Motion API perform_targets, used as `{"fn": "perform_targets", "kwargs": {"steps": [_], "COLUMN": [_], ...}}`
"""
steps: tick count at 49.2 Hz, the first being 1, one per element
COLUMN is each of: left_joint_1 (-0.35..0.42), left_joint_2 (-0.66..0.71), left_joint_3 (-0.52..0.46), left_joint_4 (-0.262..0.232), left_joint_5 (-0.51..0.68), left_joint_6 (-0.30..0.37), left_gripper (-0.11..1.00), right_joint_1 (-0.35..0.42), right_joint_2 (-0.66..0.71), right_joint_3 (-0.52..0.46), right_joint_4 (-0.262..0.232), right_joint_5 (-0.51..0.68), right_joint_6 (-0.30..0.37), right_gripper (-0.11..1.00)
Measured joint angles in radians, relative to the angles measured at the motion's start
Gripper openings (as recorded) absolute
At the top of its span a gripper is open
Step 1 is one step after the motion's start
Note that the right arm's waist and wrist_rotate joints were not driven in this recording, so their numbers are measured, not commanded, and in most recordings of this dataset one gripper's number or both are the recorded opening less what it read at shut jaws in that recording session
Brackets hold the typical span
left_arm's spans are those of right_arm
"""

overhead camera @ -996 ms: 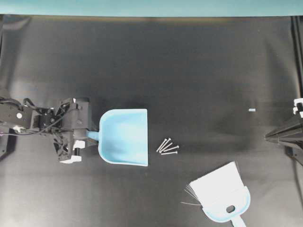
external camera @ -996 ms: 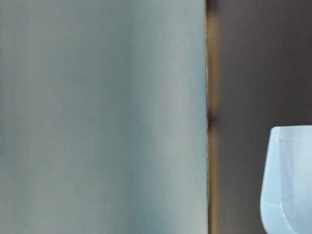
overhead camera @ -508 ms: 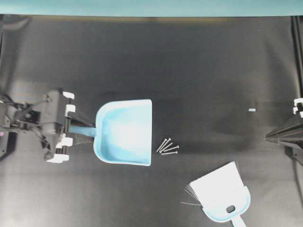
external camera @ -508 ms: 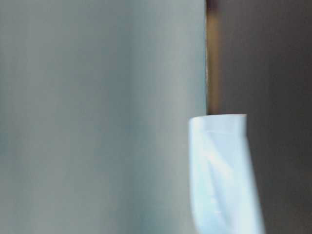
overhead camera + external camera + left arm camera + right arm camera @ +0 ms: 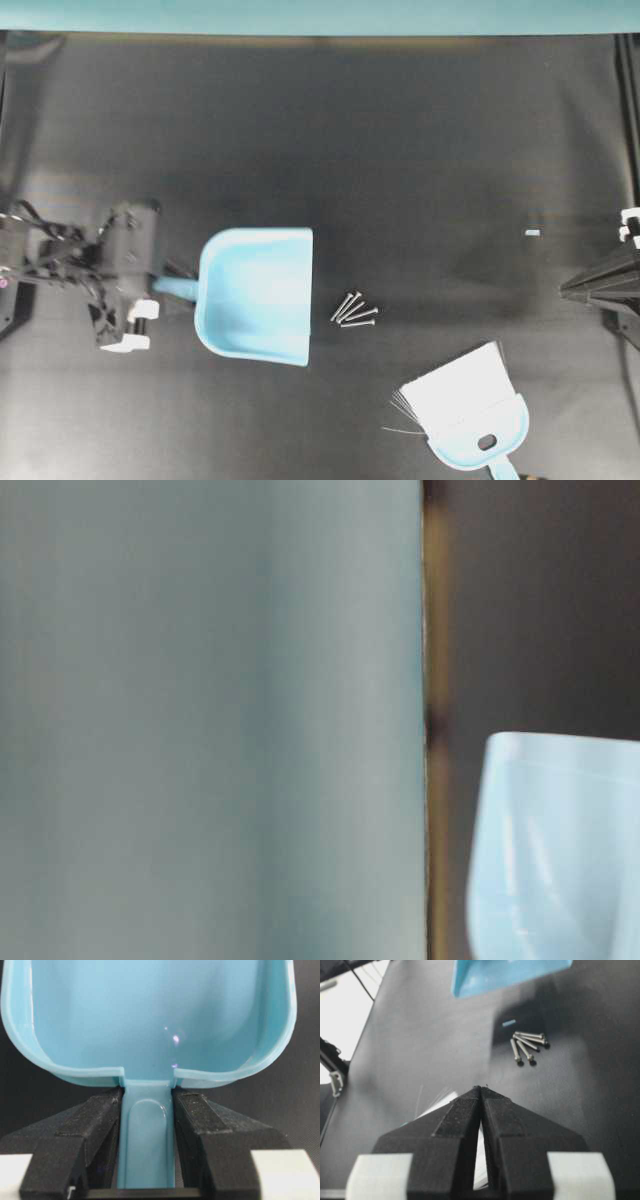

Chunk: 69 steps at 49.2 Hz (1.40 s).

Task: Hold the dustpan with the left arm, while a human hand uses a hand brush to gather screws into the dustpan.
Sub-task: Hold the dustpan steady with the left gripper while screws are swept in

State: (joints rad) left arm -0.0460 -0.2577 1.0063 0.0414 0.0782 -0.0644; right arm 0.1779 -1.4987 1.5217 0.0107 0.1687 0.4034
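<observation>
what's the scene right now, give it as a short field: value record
dustpan: light blue, held by its handle, straight front edge facing the screws
left gripper: shut on the dustpan handle
right gripper: shut, empty, at the right edge
screws: small cluster on the mat, just beyond the dustpan's front edge
hand brush: lying on the mat, unheld
human hand: just coming into view at the bottom edge, by the hand brush's handle

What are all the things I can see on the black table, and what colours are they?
dustpan: one, light blue, left of centre, held by its handle.
screws: about four, silver, bunched just right of the dustpan's front edge.
hand brush: one, light blue with white bristles, lying at the bottom right.
chip: one, tiny, pale blue, far right.
table: one, black.
left end effector: one, black with white parts, shut on the dustpan handle.
right end effector: one, black, shut, empty, at the right edge.
</observation>
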Motion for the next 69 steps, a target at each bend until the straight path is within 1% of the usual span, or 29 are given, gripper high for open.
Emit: {"fn": "perform_targets", "kwargs": {"steps": [8,51,58,69], "left_joint_1": [-0.005,0.008,0.009,0.008], "left_joint_2": [0.060,0.074,0.075,0.097], "left_joint_3": [-0.017,-0.011,-0.031,-0.066], "left_joint_4": [0.000,0.000,0.000,0.000], "left_joint_5": [0.021,0.044,0.078,0.089], "left_joint_6": [0.000,0.000,-0.005,-0.009], "left_gripper": [0.31,0.31,0.31,0.31], "right_joint_1": [0.000,0.000,0.000,0.000], "right_joint_2": [0.000,0.000,0.000,0.000], "right_joint_3": [0.000,0.000,0.000,0.000], "right_joint_4": [0.000,0.000,0.000,0.000], "right_joint_5": [0.000,-0.002,-0.002,0.000], "right_joint_6": [0.000,0.000,0.002,0.000], "right_gripper": [0.00,0.00,0.00,0.00]}}
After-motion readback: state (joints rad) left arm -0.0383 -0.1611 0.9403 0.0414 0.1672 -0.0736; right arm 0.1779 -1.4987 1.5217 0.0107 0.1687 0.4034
